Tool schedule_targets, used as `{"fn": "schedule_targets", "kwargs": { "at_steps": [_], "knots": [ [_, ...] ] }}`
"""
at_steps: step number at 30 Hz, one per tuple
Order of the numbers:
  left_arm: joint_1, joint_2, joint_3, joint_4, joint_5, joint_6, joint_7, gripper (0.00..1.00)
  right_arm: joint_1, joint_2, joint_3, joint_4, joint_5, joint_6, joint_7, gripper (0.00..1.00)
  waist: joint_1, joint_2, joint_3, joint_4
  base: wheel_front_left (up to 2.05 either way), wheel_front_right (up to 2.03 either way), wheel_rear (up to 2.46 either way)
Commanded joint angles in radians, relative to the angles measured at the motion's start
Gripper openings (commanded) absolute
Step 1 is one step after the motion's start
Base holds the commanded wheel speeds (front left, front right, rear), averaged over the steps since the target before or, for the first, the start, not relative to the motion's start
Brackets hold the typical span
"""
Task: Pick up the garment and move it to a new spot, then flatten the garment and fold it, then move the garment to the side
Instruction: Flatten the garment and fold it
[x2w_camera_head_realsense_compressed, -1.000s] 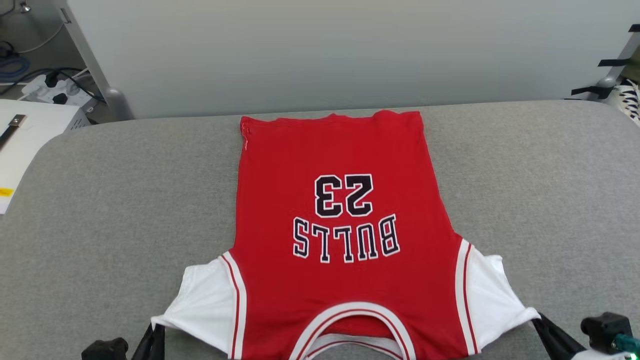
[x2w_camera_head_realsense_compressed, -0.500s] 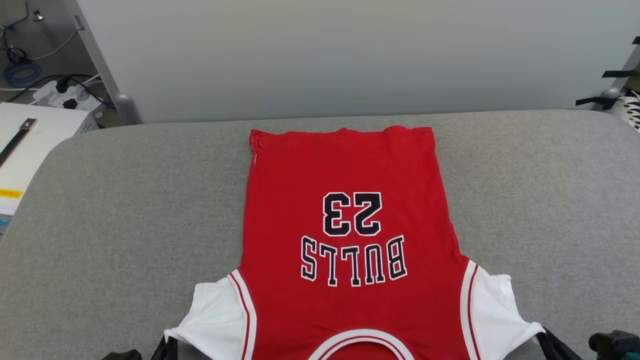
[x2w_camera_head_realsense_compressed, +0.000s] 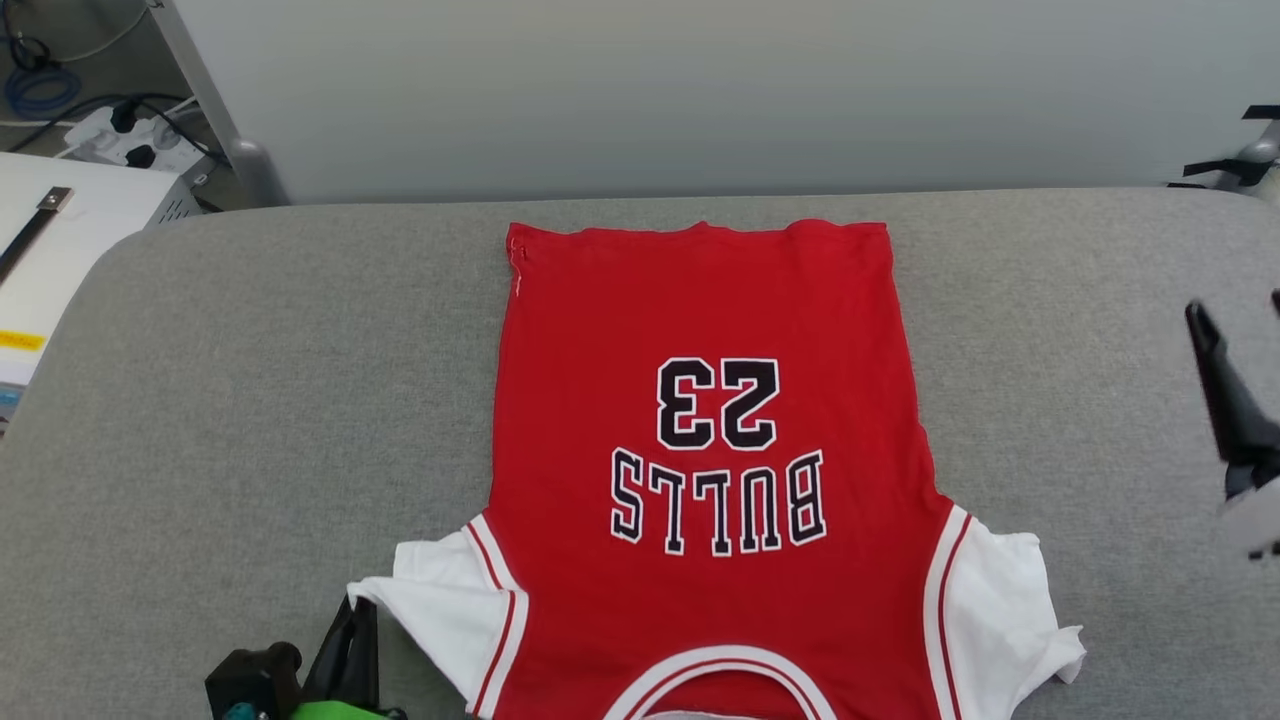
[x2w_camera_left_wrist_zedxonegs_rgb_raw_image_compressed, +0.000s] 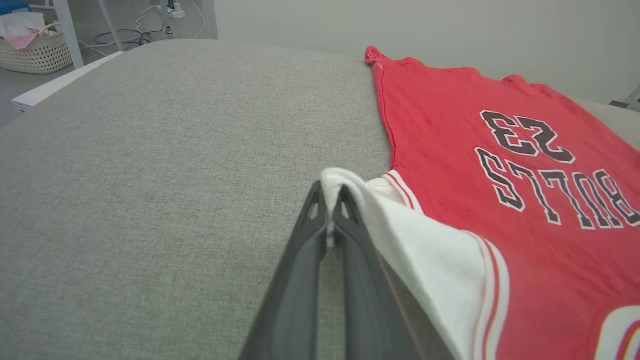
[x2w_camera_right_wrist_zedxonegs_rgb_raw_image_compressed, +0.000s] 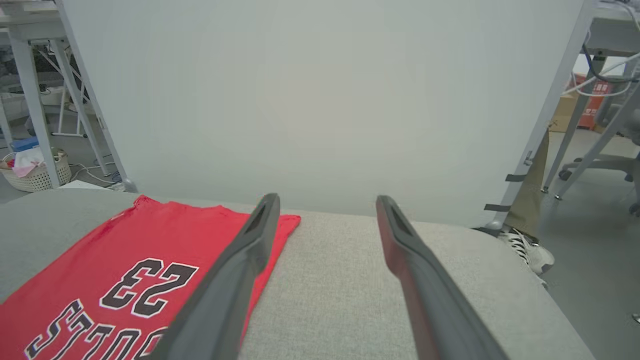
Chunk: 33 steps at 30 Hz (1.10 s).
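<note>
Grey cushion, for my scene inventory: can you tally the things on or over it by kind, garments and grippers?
Garment: 1
Grippers: 2 (left gripper shut on the garment, right gripper open)
Total: 3

Grey fabric-covered tabletop (x2w_camera_head_realsense_compressed: 250, 400) with rounded corners lies before me. A pale grey partition panel (x2w_camera_head_realsense_compressed: 700, 90) stands upright along its far edge. Noted beyond my far left corner: white power strip (x2w_camera_head_realsense_compressed: 120, 150) with black plugs, coiled blue cable (x2w_camera_head_realsense_compressed: 30, 90), white cabinet top (x2w_camera_head_realsense_compressed: 70, 250) bearing a black strap (x2w_camera_head_realsense_compressed: 35, 225). A pale woven basket (x2w_camera_left_wrist_zedxonegs_rgb_raw_image_compressed: 35, 55) holding pink cloth sits on the floor. A person's white sneaker (x2w_camera_right_wrist_zedxonegs_rgb_raw_image_compressed: 530, 252) shows beside the panel's right leg.
</note>
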Motion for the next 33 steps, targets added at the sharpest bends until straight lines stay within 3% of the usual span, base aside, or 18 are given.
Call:
{"fn": "schedule_targets", "kwargs": {
  "at_steps": [1, 8, 10, 16, 19, 26, 33],
  "knots": [
    [-0.031, -0.010, 0.003, -0.018, 0.017, -0.008, -0.006, 0.00, -0.061, -0.016, -0.017, -0.030, 0.004, -0.001, 0.031, 1.00, 0.0001, -0.0001, 0.042, 0.032, 0.00, 0.00, 0.00],
    [-0.096, -0.046, -0.001, -0.073, 0.047, -0.022, -0.006, 0.00, -0.364, -0.038, -0.041, -0.070, 0.124, -0.001, 0.289, 1.00, 0.0001, -0.0001, 0.174, 0.104, 0.00, 0.00, 0.00],
    [-0.117, -0.059, -0.002, -0.088, 0.053, -0.026, -0.006, 0.00, -0.469, -0.072, -0.030, -0.050, 0.117, -0.001, 0.351, 1.00, 0.0001, -0.0001, 0.220, 0.126, 0.00, 0.00, 0.00],
    [-0.186, -0.091, -0.016, -0.124, 0.066, -0.042, -0.006, 0.00, -0.741, -0.155, 0.048, 0.088, 0.079, -0.001, 0.520, 1.00, 0.0001, -0.0001, 0.354, 0.192, 0.00, 0.00, 0.00],
    [-0.216, -0.101, -0.023, -0.141, 0.067, -0.047, -0.006, 0.00, -0.848, -0.171, 0.119, 0.191, 0.090, -0.001, 0.656, 1.00, 0.0001, -0.0001, 0.410, 0.217, 0.00, 0.00, 0.00],
    [-0.271, -0.109, -0.069, -0.172, 0.052, -0.055, -0.006, 0.00, -1.011, -0.197, 0.261, 0.361, 0.127, -0.001, 0.913, 1.00, 0.0001, -0.0001, 0.511, 0.268, 0.00, 0.00, 0.00],
    [-0.313, -0.110, -0.125, -0.219, 0.005, -0.025, -0.006, 0.00, -1.083, -0.204, 0.312, 0.492, 0.096, -0.001, 1.043, 1.00, 0.0001, -0.0001, 0.594, 0.311, 0.00, 0.00, 0.00]
  ]
}}
